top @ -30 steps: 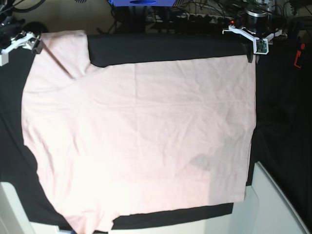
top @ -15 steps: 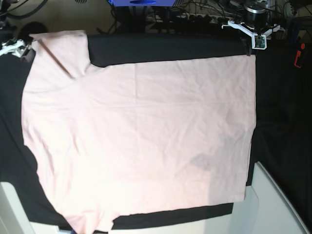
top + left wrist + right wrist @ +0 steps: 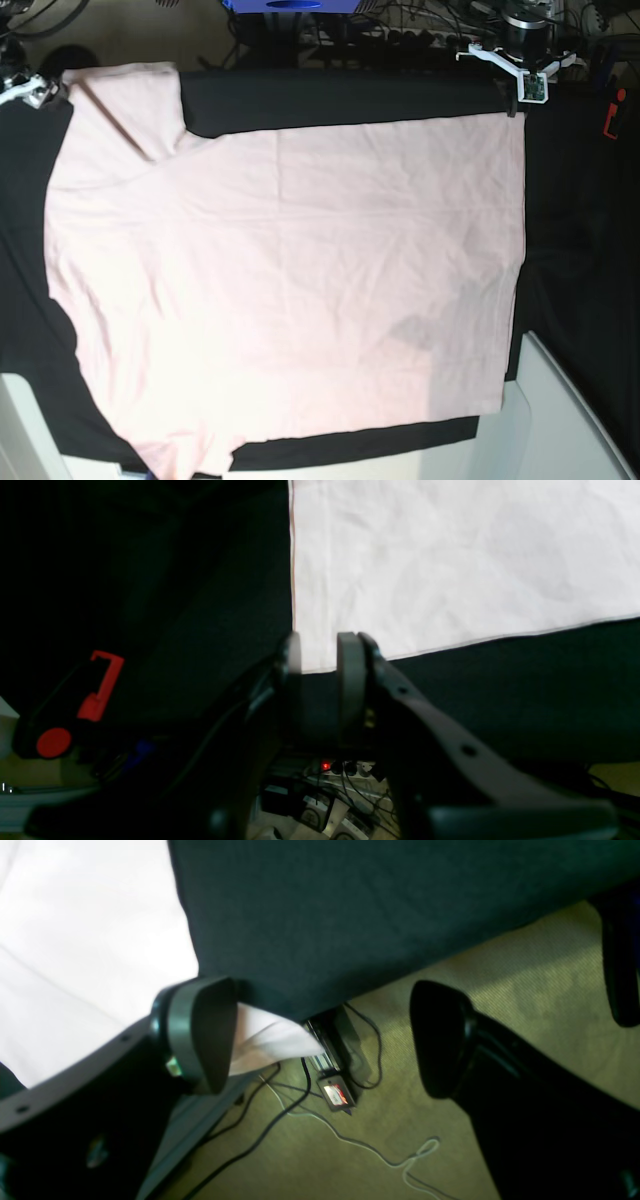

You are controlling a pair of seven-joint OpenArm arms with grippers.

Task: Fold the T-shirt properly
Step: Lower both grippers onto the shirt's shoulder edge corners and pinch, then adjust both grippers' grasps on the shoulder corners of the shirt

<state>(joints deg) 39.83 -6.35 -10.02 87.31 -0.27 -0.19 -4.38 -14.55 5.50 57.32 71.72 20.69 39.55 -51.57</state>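
Grey pads of the left claw (image 3: 320, 652) stand a narrow gap apart at the T-shirt's (image 3: 290, 290) hem corner; in the left wrist view the corner shows just past the tips, and I cannot tell whether any cloth is pinched. Wide open, the right claw (image 3: 320, 1035) hangs off the bench's edge, a sleeve tip drooping beside one pad but not gripped. Spread flat and plain side up, the pale pink shirt fills the middle of the base frame on the black table cloth (image 3: 330, 100). No fold shows yet, so by my reckoning the folding is all still ahead. A red-and-black handheld device (image 3: 75, 705) lies lower left of the left wrist frame; cables (image 3: 310, 1120) trail on the floor below. Nothing blocks the shirt
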